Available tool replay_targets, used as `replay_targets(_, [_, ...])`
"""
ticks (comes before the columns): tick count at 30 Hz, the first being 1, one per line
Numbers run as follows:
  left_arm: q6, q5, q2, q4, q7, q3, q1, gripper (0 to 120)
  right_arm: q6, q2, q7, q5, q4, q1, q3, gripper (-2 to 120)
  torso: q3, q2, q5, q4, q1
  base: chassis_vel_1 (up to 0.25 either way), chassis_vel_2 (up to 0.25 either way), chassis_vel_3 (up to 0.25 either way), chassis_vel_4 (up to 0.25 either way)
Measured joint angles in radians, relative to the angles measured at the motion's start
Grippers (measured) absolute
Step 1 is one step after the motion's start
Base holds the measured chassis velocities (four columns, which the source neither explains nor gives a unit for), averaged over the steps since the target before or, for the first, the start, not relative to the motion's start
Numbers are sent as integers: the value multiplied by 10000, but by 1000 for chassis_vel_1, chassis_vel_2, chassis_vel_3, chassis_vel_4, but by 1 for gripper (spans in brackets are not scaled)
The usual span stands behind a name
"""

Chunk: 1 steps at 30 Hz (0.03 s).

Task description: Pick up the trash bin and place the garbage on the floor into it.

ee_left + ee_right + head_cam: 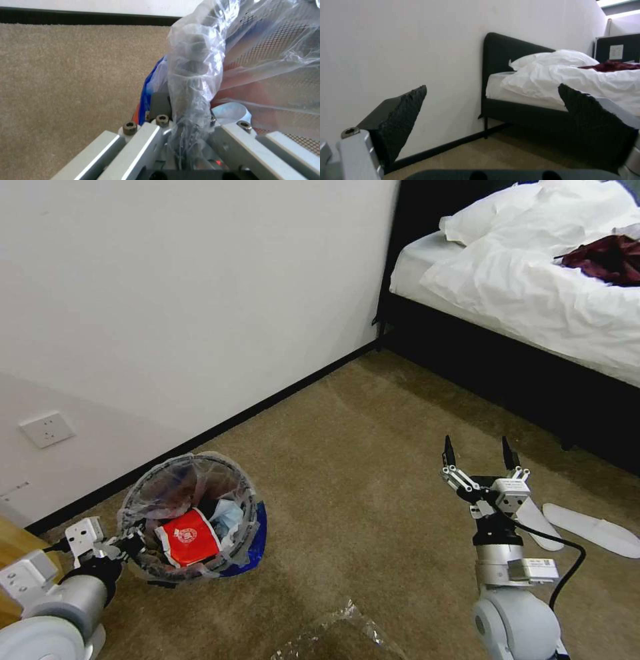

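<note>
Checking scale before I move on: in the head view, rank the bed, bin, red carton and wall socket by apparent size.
1. Bed, though cropped
2. Bin
3. Red carton
4. Wall socket
The carton and socket look close; the socket sits farther off.

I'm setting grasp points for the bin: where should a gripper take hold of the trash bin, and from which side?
Best at the rim, one finger inside and one outside the mesh wall, approaching from the open carpet side. The trash bin is round and too wide to span, and the wall stands close behind it. The left gripper already clamps the rim this way, through the clear liner.
</note>
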Motion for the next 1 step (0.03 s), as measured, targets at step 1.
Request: replay_targets(1, [2,-10,-9,-9,62,-10,21,1,-3,-2,0,-1,12,-12,6,100,0,1,0,0,1,0,0,0,0])
